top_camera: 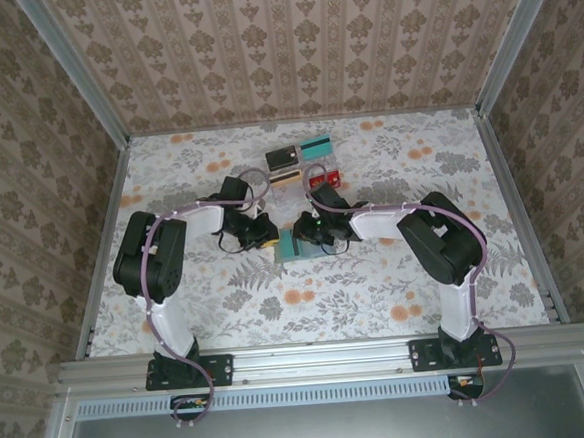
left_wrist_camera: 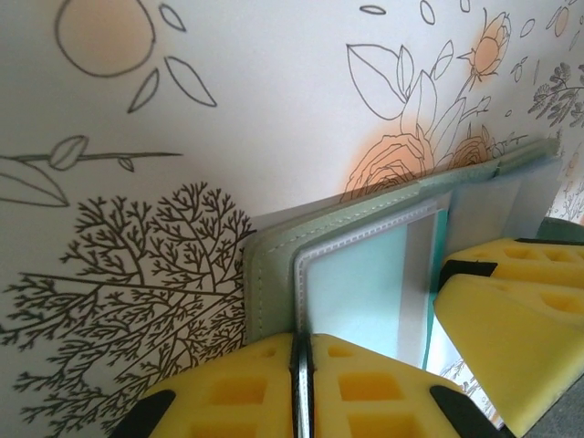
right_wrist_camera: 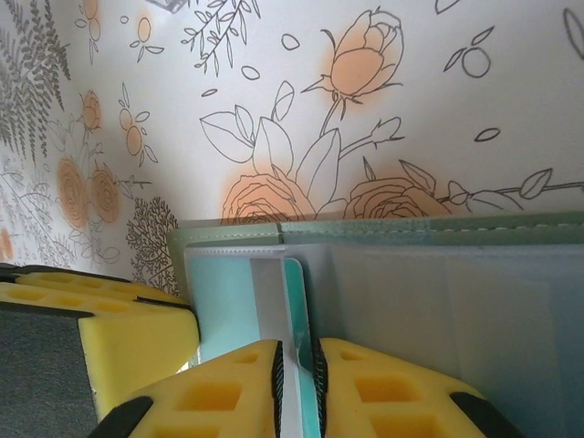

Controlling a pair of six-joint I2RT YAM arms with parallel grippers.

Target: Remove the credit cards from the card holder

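The card holder (top_camera: 290, 247) lay centrally on the desk (top_camera: 228, 309), its pocket edge pinched tight in the left tool (left_wrist_camera: 301, 354). The right tool (right_wrist_camera: 297, 358) straddled the edge of a teal card (right_wrist_camera: 294, 301); a straight pull along the pocket seemed advisable.

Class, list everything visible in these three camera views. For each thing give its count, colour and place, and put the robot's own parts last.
card holder: one, grey-green, table centre, between the grippers
tucked card: one, teal, in the holder's pocket
loose cards: three, dark, teal, yellowish, far centre
red item: one, beside the loose cards, too small to identify
table: one, floral cover
left gripper: yellow fingers, shut on the holder's pocket edge
right gripper: yellow fingers, part open around the tucked card
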